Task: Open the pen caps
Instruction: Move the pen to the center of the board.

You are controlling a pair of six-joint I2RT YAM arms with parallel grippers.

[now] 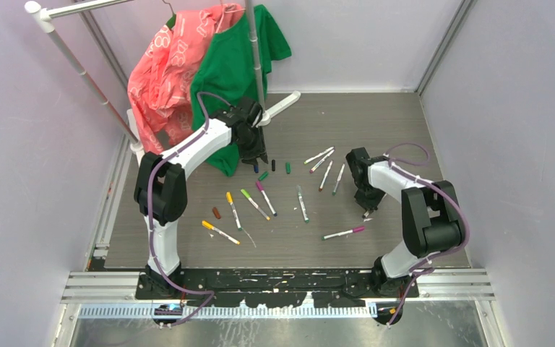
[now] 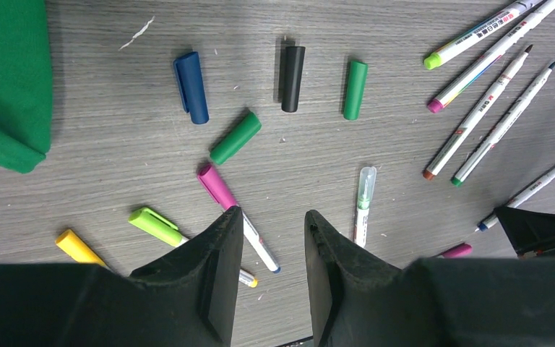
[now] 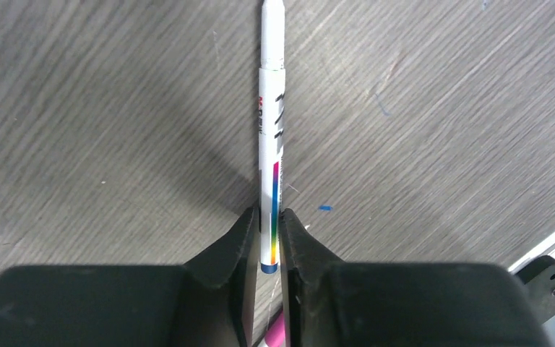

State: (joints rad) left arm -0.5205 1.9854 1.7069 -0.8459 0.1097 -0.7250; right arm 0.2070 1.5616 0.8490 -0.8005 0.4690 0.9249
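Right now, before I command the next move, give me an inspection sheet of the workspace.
Surface: grey wood-grain table, light scuffs, nothing spilled.
Job's things: pens scattered across the middle, several capped; blue cap, black cap and green caps lie loose.
Clutter: green shirt hangs low at the table's back left.
Grippers: left gripper open, hovering over the pens, holding nothing; right gripper shut on a white pen.
Cables: purple cables run along both arms, off the pens.
Surroundings: garment rack with pink shirt; plain walls.
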